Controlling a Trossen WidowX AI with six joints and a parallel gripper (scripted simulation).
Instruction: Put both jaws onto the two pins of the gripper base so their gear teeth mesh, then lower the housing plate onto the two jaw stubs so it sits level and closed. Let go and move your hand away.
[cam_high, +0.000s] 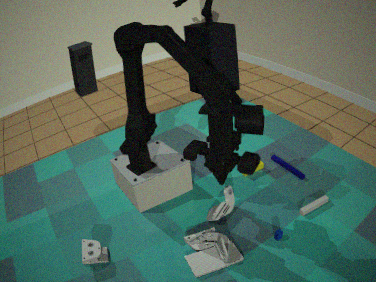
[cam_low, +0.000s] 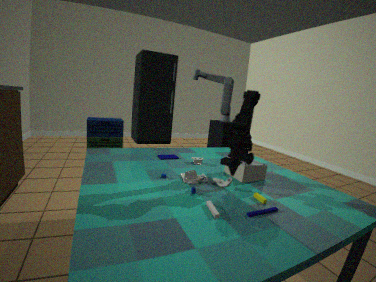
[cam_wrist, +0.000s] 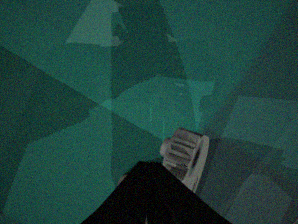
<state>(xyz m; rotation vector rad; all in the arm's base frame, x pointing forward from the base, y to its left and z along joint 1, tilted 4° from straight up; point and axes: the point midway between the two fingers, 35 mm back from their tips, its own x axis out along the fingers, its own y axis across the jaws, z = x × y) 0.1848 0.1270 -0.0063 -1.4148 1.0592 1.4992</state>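
My gripper (cam_high: 222, 182) (cam_low: 231, 170) (cam_wrist: 147, 171) is shut with nothing visible between its fingertips, above the mat. A loose pale jaw (cam_high: 227, 200) (cam_low: 222, 182) (cam_wrist: 182, 151) lies just below and beside the fingertips; its gear teeth show in the wrist view, its lower part hidden behind the fingers. In front of it in the top view is a cluster of pale parts (cam_high: 222, 247) (cam_low: 192, 177), with a flat plate and curved grey pieces; which pieces are joined I cannot tell. A small pale part (cam_high: 90, 250) (cam_low: 197, 160) with two round marks stands apart at the left in the top view.
The arm's pale base block (cam_high: 167, 190) (cam_low: 254, 173) is near the gripper. A yellow block (cam_high: 259, 165) (cam_low: 260, 198), a dark blue rod (cam_high: 287, 167) (cam_low: 262, 212), a white bar (cam_high: 314, 205) (cam_low: 213, 209) and a small blue piece (cam_high: 278, 234) (cam_low: 193, 190) lie around. A blue plate (cam_low: 168, 157) lies farther off.
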